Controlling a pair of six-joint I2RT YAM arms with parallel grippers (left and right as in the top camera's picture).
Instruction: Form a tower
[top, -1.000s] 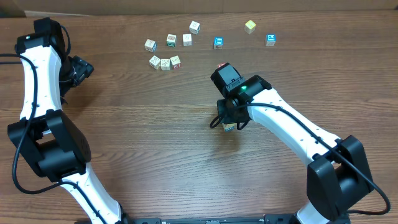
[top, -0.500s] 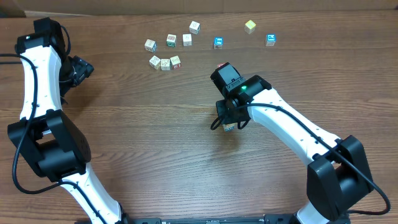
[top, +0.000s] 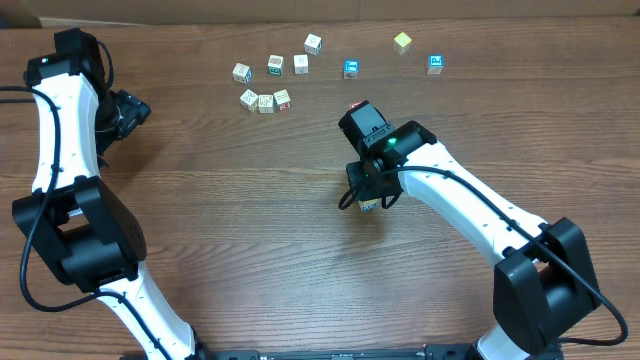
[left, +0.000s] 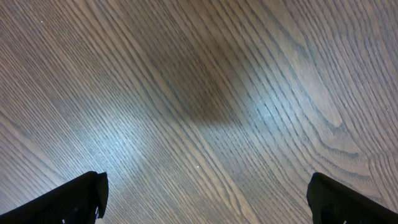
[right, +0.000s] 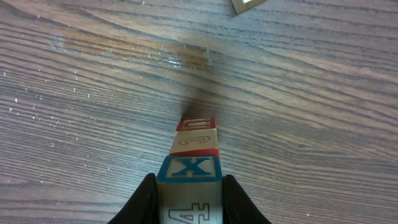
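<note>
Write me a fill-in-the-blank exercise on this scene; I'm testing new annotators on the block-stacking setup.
1. The right gripper is shut on the tower at its top cube, whose side face shows a blue letter ____.
2. The left gripper is ____, with only the bare table beneath it.
3. In the overhead view, a green light glows on the ____ arm.
Missing words: X; open; right.

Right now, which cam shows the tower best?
Right wrist: the tower fills the foreground, blue X face legible, clasped by the right gripper. Overhead shows only a sliver of it under that arm. Left wrist shows just table.
</note>
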